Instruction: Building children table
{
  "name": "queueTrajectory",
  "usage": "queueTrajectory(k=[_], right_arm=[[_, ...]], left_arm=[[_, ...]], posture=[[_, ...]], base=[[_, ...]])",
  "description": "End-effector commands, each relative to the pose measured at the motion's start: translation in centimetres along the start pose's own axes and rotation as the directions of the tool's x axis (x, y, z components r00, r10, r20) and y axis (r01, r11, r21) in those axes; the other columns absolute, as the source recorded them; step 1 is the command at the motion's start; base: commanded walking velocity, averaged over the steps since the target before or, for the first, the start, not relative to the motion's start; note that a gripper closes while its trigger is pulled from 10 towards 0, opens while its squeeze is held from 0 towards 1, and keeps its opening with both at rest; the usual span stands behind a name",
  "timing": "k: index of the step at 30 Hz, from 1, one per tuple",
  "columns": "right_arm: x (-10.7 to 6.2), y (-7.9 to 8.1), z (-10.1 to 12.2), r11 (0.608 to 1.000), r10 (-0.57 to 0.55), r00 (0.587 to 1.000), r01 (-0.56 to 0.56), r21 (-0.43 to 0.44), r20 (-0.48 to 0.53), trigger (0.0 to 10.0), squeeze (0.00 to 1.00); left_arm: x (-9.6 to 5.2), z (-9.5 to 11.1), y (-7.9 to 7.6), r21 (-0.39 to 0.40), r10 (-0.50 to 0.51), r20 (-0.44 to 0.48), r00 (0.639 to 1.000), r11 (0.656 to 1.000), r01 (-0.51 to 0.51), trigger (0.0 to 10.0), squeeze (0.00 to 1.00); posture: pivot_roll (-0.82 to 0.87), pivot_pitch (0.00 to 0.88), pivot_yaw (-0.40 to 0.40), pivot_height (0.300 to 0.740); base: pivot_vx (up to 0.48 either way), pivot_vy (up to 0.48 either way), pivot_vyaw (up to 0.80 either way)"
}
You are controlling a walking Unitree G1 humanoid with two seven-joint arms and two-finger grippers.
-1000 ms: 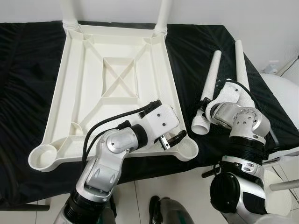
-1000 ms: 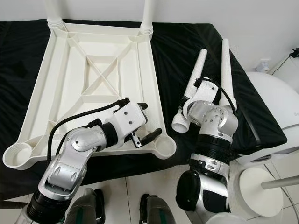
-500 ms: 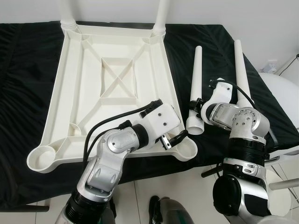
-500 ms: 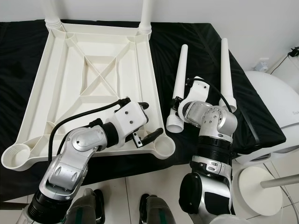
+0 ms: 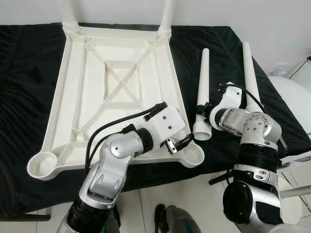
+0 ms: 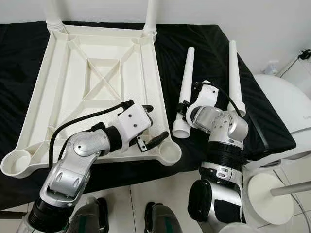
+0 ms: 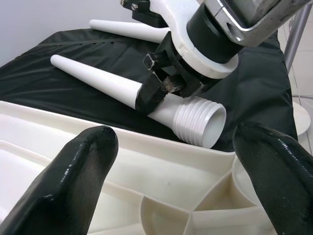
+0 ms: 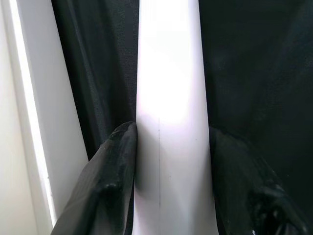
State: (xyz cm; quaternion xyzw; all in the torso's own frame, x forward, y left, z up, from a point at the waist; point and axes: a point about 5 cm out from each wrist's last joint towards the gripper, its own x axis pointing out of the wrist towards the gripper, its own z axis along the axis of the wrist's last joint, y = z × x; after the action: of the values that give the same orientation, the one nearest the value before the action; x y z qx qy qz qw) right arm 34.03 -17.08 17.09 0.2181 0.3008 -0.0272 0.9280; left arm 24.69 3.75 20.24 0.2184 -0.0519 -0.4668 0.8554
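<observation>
Two legs are already fitted at the far corners of the white table top (image 5: pixel 116 77), which lies upside down on a black cloth (image 5: pixel 29 73) and takes up the centre and left of the frame. Two more loose white legs lie on the cloth at the right of the frame. The nearer one, the gripped leg (image 5: pixel 201 92), lies just beside the table top's right edge, its ribbed, open end pointing toward the bottom of the frame. The spare leg (image 5: pixel 249 68) lies farther right.

The right gripper (image 5: pixel 206 112) pinches the gripped leg low down, near its ribbed end, one black finger on each side. The left gripper (image 5: pixel 178 143) rests over the table top's lower right corner, just above the empty round socket (image 5: pixel 193 154), its fingers spread wide and holding nothing.

Risks, as a judgement: the leg is smooth and tapered, so it could slide or twist in the pinch when lifted, with its long thin end swinging. The ribbed end could go in crooked and jam. The table top could slip on the cloth if the left gripper does not steady it.
</observation>
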Motion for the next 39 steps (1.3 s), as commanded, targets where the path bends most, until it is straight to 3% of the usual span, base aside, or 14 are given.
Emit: queueTrajectory(k=[1, 3, 4, 5, 6, 14, 17, 20, 26, 28, 32, 33, 35, 39], right_arm=[[0.9, -1.0, -2.4, 0.999, -0.041, 0.994, 0.038, -0.027, -0.106, 0.0, 0.0], [0.9, -0.9, -2.3, 0.999, -0.031, 0.995, 0.029, -0.026, -0.096, 0.0, 0.0], [0.7, -0.7, -1.8, 0.999, -0.027, 0.998, 0.025, -0.032, -0.063, 5.8, 0.0], [0.7, -0.7, -1.8, 0.999, -0.027, 0.998, 0.025, -0.032, -0.063, 5.8, 0.0], [0.5, -0.5, -1.3, 1.0, -0.012, 0.999, 0.011, -0.029, -0.038, 10.0, 0.0], [-0.6, 0.4, 1.6, 0.997, 0.071, 0.99, -0.07, -0.009, 0.118, 10.0, 0.0], [-1.7, 1.1, 3.7, 0.99, 0.143, 0.96, -0.143, -0.017, 0.242, 10.0, 0.0], [-1.9, 1.2, 4.1, 0.987, 0.16, 0.95, -0.16, -0.021, 0.267, 10.0, 0.0], [-3.0, 2.0, 5.7, 0.97, 0.24, 0.894, -0.233, -0.066, 0.378, 10.0, 0.0], [-3.5, 2.2, 5.9, 0.957, 0.289, 0.849, -0.27, -0.108, 0.443, 10.0, 0.0], [-3.6, 2.2, 5.8, 0.954, 0.3, 0.831, -0.271, -0.128, 0.469, 10.0, 0.0], [-3.7, 2.1, 5.6, 0.946, 0.323, 0.78, -0.262, -0.189, 0.536, 10.0, 0.0], [-3.7, 2.1, 5.6, 0.946, 0.323, 0.78, -0.262, -0.189, 0.536, 10.0, 0.0], [-3.7, 2.0, 5.1, 0.932, 0.36, 0.718, -0.257, -0.255, 0.596, 10.0, 0.0]], left_arm=[[0.0, 0.2, 0.4, 0.009, 0.097, 0.004, 0.995, 0.995, -0.097, 10.0, 0.0], [0.0, 0.2, 0.5, 0.007, 0.097, 0.004, 0.995, 0.995, -0.097, 10.0, 0.0], [0.0, 0.2, 0.5, 0.006, 0.098, 0.004, 0.995, 0.995, -0.098, 10.0, 0.0], [0.0, 0.2, 0.5, 0.006, 0.098, 0.004, 0.995, 0.995, -0.098, 10.0, 0.0], [0.0, 0.2, 0.6, 0.004, 0.098, 0.003, 0.995, 0.995, -0.098, 10.0, 0.0], [-0.1, 0.3, 1.2, -0.001, 0.106, 0.009, 0.994, 0.994, -0.106, 10.0, 0.0], [-0.1, 0.3, 1.7, 0.005, 0.112, 0.011, 0.994, 0.994, -0.112, 10.0, 0.0], [-0.1, 0.3, 1.8, 0.005, 0.114, 0.012, 0.993, 0.993, -0.114, 10.0, 0.0], [0.0, 0.4, 2.1, -0.004, 0.119, 0.02, 0.993, 0.993, -0.119, 10.0, 0.0], [-0.2, 0.5, 2.7, -0.018, 0.132, 0.029, 0.991, 0.991, -0.131, 10.0, 0.0], [-0.4, 0.6, 3.2, -0.025, 0.143, 0.035, 0.989, 0.99, -0.142, 10.0, 0.0], [-0.7, 0.7, 4.4, -0.034, 0.172, 0.044, 0.984, 0.985, -0.17, 10.0, 0.0], [-0.7, 0.7, 4.4, -0.034, 0.172, 0.044, 0.984, 0.985, -0.17, 10.0, 0.0], [-1.2, 0.8, 6.2, -0.071, 0.215, 0.061, 0.975, 0.975, -0.211, 10.0, 0.0]], posture=[[0.0, 0.167, -0.077, 0.74], [0.0, 0.167, -0.078, 0.74], [0.0, 0.168, -0.076, 0.74], [0.0, 0.168, -0.076, 0.74], [0.0, 0.168, -0.076, 0.74], [0.0, 0.164, -0.074, 0.74], [0.0, 0.158, -0.073, 0.74], [0.0, 0.158, -0.073, 0.74], [0.01, 0.151, -0.075, 0.74], [0.01, 0.145, -0.079, 0.74], [0.02, 0.142, -0.081, 0.74], [0.02, 0.131, -0.082, 0.74], [0.02, 0.131, -0.082, 0.74], [0.03, 0.123, -0.08, 0.74]], base=[[0.0, 0.0, 0.0], [0.0, 0.0, 0.0], [0.0, 0.0, 0.0], [0.0, 0.0, 0.0], [0.0, 0.0, 0.0], [0.0, 0.0, 0.0], [0.0, 0.0, 0.0], [0.0, 0.0, 0.0], [0.0, 0.0, 0.0], [0.0, 0.0, 0.0], [0.0, 0.0, 0.0], [0.0, 0.0, 0.0], [0.0, 0.0, 0.0], [0.0, 0.0, 0.0]])
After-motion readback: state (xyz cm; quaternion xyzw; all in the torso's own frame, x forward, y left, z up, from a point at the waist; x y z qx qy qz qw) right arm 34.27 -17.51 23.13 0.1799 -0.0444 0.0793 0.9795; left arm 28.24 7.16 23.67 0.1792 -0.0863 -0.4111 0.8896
